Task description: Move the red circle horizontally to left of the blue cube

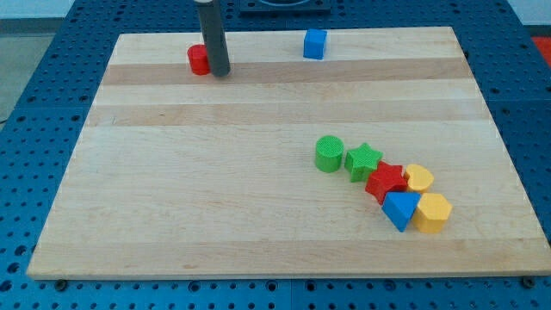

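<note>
The red circle (198, 59) is a small red cylinder near the board's top edge at the view's left. The blue cube (315, 44) stands near the top edge, well to the right of it and slightly higher in the view. My rod comes down from the top, and my tip (220, 72) rests on the board right against the red circle's right side, partly hiding it.
A cluster sits at the view's lower right: a green cylinder (328, 154), a green star (363, 160), a red star (386, 181), a yellow heart (419, 178), a blue triangle (399, 209) and a yellow hexagon (432, 213). The wooden board (215, 189) lies on a blue perforated table.
</note>
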Controlling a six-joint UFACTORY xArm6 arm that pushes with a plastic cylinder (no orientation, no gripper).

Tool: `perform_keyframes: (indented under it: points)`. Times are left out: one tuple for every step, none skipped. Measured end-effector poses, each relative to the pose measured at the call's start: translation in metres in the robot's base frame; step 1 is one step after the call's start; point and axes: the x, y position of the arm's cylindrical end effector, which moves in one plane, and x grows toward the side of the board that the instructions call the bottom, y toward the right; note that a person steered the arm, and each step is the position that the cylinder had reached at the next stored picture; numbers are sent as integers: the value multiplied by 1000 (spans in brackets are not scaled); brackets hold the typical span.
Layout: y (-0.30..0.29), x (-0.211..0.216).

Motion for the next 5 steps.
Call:
perform_keyframes:
  points:
    - [-27, -22]
    - [-38, -21]
    - [-65, -20]
    - [-59, -44]
    - [-18, -44]
